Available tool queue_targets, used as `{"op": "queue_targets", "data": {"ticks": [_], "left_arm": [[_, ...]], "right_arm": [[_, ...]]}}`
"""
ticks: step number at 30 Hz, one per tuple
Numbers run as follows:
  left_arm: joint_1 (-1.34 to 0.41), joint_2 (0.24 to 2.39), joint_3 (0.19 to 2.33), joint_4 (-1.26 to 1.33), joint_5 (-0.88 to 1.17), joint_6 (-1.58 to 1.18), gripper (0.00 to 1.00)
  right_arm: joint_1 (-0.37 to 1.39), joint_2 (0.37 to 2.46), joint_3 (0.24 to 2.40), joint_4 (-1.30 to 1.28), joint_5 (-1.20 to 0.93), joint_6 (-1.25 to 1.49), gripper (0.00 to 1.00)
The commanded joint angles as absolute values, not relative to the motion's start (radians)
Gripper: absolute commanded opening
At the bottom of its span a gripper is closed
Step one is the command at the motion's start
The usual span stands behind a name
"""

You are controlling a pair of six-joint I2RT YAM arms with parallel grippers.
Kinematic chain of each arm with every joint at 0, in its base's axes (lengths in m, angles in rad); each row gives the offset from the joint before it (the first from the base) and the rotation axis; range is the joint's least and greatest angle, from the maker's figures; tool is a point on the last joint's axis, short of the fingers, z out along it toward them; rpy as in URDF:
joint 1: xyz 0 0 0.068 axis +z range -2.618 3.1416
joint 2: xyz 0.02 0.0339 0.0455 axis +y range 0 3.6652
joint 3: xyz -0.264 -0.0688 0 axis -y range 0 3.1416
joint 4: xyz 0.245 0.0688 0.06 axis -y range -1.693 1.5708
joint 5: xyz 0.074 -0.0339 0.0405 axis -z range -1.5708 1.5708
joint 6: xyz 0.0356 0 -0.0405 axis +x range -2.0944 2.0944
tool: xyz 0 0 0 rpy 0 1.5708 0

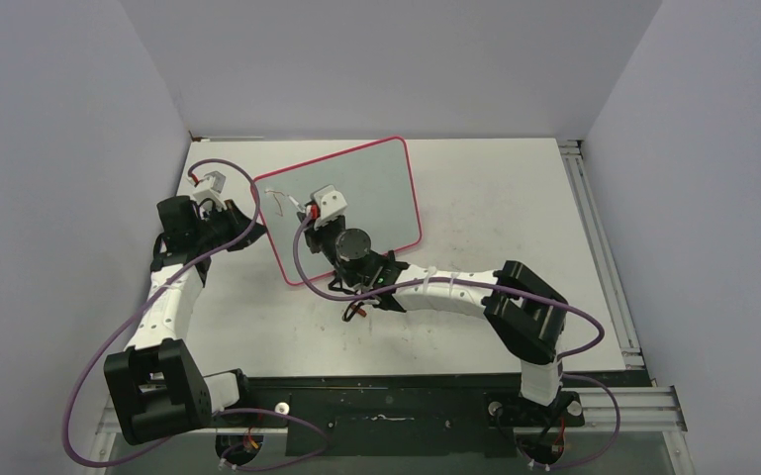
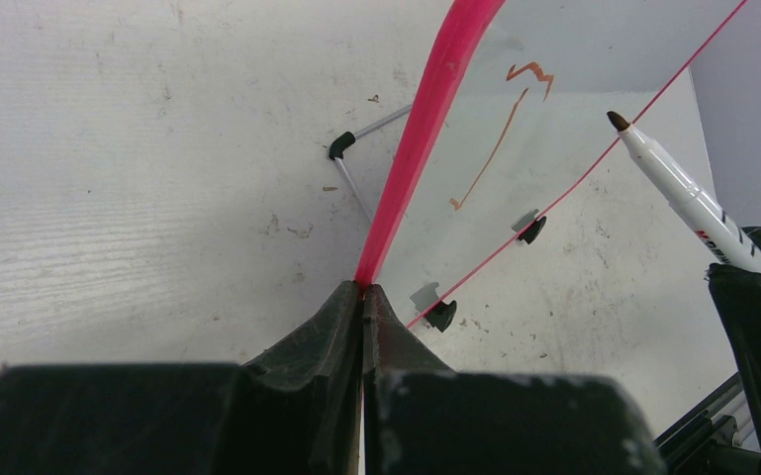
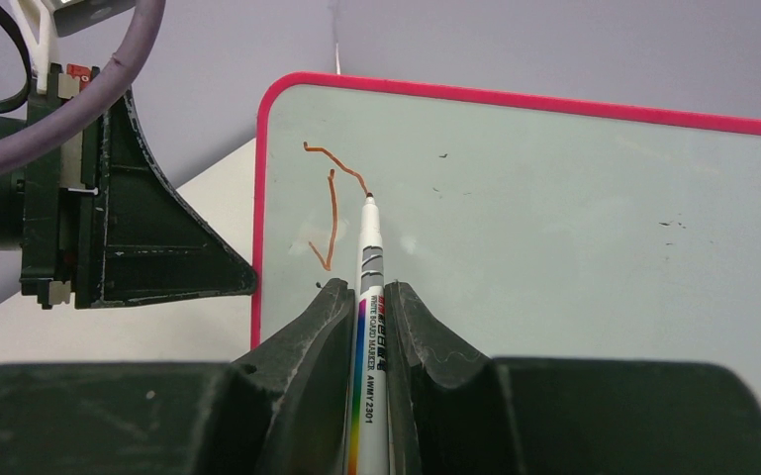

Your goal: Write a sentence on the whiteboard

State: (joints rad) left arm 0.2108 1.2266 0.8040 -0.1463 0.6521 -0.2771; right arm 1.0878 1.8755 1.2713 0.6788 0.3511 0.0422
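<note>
The whiteboard (image 1: 366,193), pale with a pink-red frame, lies tilted at the back middle of the table. My left gripper (image 2: 364,289) is shut on the frame (image 2: 426,129) at the board's left edge. My right gripper (image 3: 366,287) is shut on a white marker (image 3: 369,327). The marker's tip (image 3: 368,197) is just off the board, near the end of the top stroke. The writing (image 3: 329,203) is a first reddish-brown letter, a hooked stroke with a bar on top; it also shows in the left wrist view (image 2: 500,139) and the top view (image 1: 277,201). The marker also shows in the left wrist view (image 2: 683,193).
One small black foot (image 2: 439,315) and another (image 2: 529,230) show under the board, with a thin wire stand (image 2: 356,163) beside the frame. A metal rail (image 1: 604,257) runs along the table's right edge. The side walls stand close on the left and right.
</note>
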Motion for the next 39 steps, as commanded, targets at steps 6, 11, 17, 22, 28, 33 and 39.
{"op": "queue_targets", "data": {"ticks": [6,11,17,22,28,33,39], "left_arm": [[0.196,1.213,0.831,-0.133,0.674,-0.276,0.0],[0.197,1.216,0.831,-0.133,0.675,-0.276,0.0],[0.197,1.215,0.833,-0.133,0.675,-0.276,0.0],[0.197,1.216,0.833,-0.133,0.675,-0.276,0.0],[0.197,1.215,0.833,-0.133,0.676,-0.275,0.0],[0.196,1.217,0.832,-0.133,0.675,-0.275,0.0],[0.195,1.217,0.833,-0.133,0.675,-0.274,0.0]], "right_arm": [[1.076,1.887,1.304,0.706,0.341,0.065,0.05],[1.075,1.897,1.308,0.702,0.337,0.07,0.05],[1.072,1.907,1.311,0.696,0.336,0.078,0.05],[1.067,1.915,1.313,0.695,0.336,0.085,0.05],[1.065,1.924,1.321,0.692,0.33,0.085,0.05],[1.064,1.931,1.325,0.683,0.311,0.086,0.05],[1.065,1.93,1.317,0.671,0.292,0.086,0.05]]}}
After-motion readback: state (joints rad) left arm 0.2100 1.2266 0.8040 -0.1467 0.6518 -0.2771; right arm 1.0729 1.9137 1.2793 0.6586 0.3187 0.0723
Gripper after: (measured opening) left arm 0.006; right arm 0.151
